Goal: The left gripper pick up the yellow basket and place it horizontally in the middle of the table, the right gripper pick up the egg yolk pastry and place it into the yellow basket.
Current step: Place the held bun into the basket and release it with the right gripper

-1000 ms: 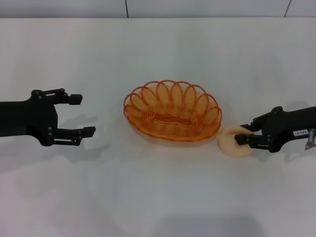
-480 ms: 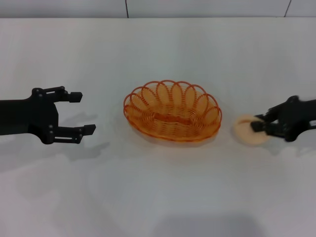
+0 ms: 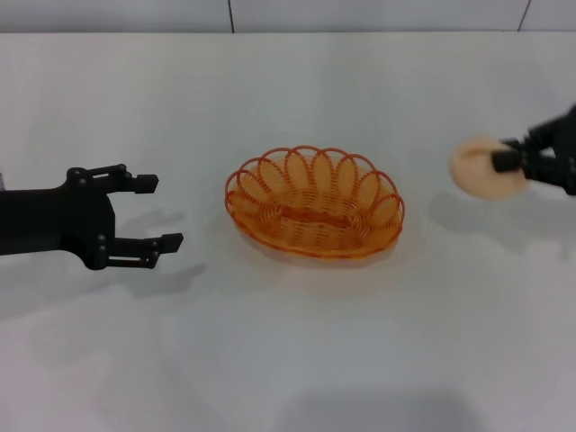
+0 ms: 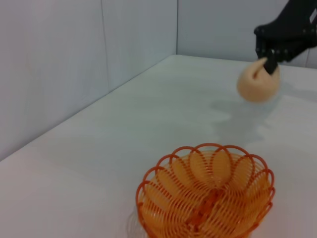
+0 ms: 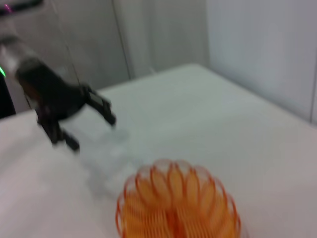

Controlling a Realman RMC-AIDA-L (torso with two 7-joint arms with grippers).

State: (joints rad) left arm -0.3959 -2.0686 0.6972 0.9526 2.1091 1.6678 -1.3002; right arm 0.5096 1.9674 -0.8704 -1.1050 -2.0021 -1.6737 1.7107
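The right hand point(image 3: 515, 165) pinches the egg yolk pastry point(image 3: 484, 168) by its edge, up in the air, right of the yellow basket point(image 3: 314, 202) on the table point(image 3: 288, 342). It could slip and miss. The left hand point(image 3: 153, 212) waits, spread.

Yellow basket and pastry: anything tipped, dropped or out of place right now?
Nothing stands out. The yellow basket sits upright and empty mid-table. The right gripper is shut on the egg yolk pastry, held in the air beside the basket, intact. The left gripper is open beside the basket, touching nothing.
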